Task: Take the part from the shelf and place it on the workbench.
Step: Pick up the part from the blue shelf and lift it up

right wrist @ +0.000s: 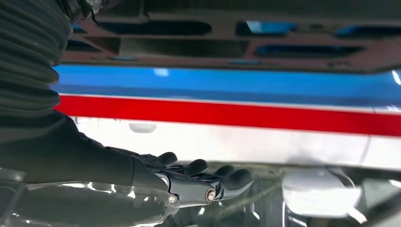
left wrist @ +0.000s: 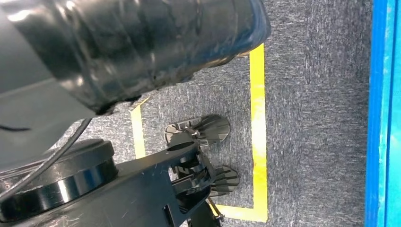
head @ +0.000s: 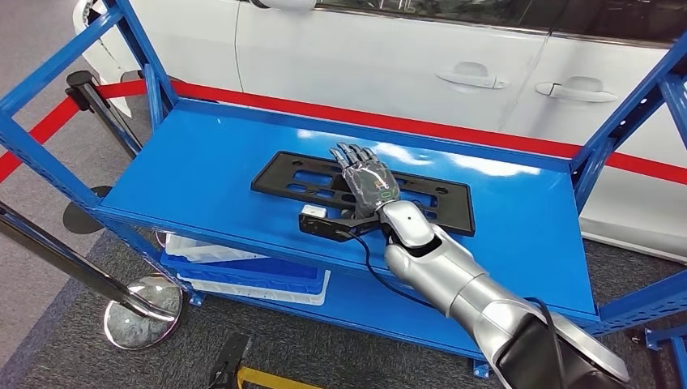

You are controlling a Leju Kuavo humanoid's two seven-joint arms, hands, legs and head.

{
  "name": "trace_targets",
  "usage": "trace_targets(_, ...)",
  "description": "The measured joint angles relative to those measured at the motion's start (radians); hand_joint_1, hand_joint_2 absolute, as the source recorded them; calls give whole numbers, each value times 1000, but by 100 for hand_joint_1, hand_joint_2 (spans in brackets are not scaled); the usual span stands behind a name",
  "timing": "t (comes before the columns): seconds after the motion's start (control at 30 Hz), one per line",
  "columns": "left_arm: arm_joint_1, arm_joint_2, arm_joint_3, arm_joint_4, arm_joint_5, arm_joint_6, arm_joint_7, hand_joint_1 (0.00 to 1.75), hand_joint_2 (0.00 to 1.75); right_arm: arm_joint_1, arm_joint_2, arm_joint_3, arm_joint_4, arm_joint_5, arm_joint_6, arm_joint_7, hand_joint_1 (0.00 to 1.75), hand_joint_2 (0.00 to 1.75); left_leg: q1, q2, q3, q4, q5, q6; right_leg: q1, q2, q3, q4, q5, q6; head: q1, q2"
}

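A flat black part (head: pixel 285 180), a long frame with several cut-outs, lies in the middle of the blue shelf top (head: pixel 202 174). My right hand (head: pixel 369 182) reaches in from the front and hovers over the part's middle, fingers stretched out flat and holding nothing. In the right wrist view the dark fingers (right wrist: pixel 198 177) are extended, with a gap between them and the part (right wrist: pixel 236 45). The hand hides the middle of the part in the head view.
Blue shelf uprights stand at the left (head: pixel 150 77) and right (head: pixel 624 121). A white car (head: pixel 389 65) and a red barrier belt (head: pixel 486 138) lie behind the shelf. A chrome stanchion base (head: pixel 142 312) sits at the front left. Blue and white bins (head: pixel 243 271) sit on the left part of the lower shelf.
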Motion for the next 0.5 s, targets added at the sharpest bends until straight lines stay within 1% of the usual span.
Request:
trace_targets(0.2, 0, 2, -4, 0, 6, 1, 6, 0, 0, -8, 16, 3, 73, -14, 46, -13, 0, 175, 0, 0, 0, 0, 0, 0, 0, 0, 0, 0, 0, 0, 0, 0)
trace_targets(0.5, 0, 4, -16, 0, 5, 4, 18, 0, 0, -8, 26, 8, 139, -22, 82, -18, 0, 175, 0, 0, 0, 0, 0, 0, 0, 1, 0, 0, 0, 0, 0, 0)
